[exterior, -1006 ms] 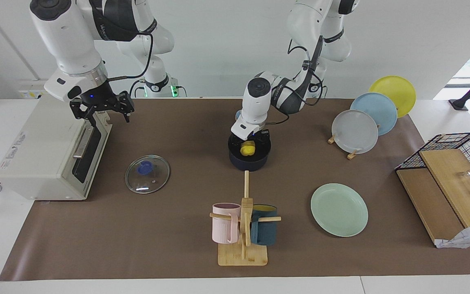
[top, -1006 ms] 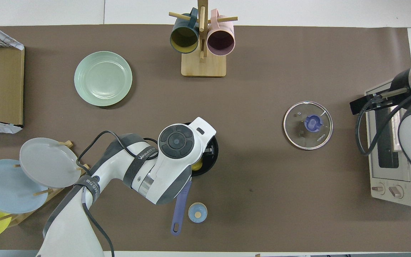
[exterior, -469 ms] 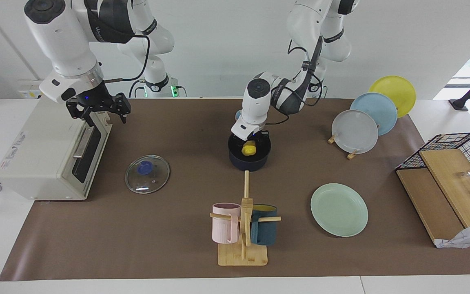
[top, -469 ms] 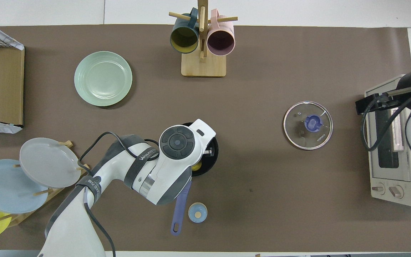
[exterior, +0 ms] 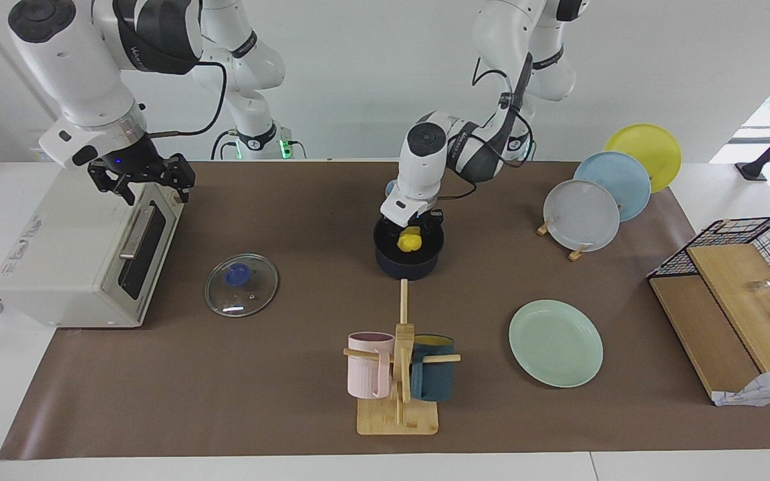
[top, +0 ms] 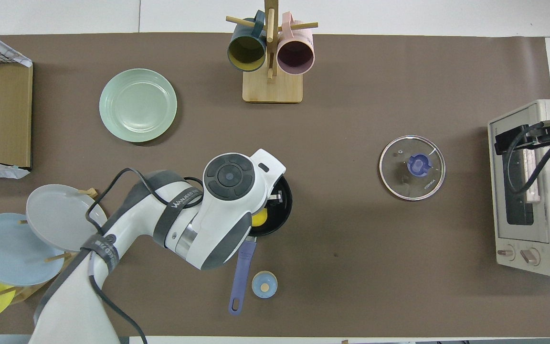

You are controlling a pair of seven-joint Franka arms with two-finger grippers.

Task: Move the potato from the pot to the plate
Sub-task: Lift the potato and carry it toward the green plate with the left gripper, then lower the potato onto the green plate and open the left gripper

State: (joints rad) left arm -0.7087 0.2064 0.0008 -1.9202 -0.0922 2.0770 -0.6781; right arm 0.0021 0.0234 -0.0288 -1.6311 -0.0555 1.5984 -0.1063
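The yellow potato (exterior: 410,240) sits between the fingers of my left gripper (exterior: 410,236), which is shut on it and holds it inside the dark navy pot (exterior: 406,265). In the overhead view the left arm's hand covers most of the pot (top: 282,212); part of the potato (top: 259,219) and the blue handle (top: 240,277) show. The mint-green plate (exterior: 555,343) lies bare, farther from the robots than the pot, toward the left arm's end. My right gripper (exterior: 143,189) is open and empty over the toaster oven.
A toaster oven (exterior: 77,247) stands at the right arm's end, with a glass lid (exterior: 241,284) beside it. A mug rack (exterior: 398,374) stands farther from the robots than the pot. Grey, blue and yellow plates stand in a rack (exterior: 582,214). A wire basket (exterior: 752,247) stands at the left arm's end.
My left gripper has closed on the potato inside the pot. My right gripper has moved toward the right arm's end, over the oven.
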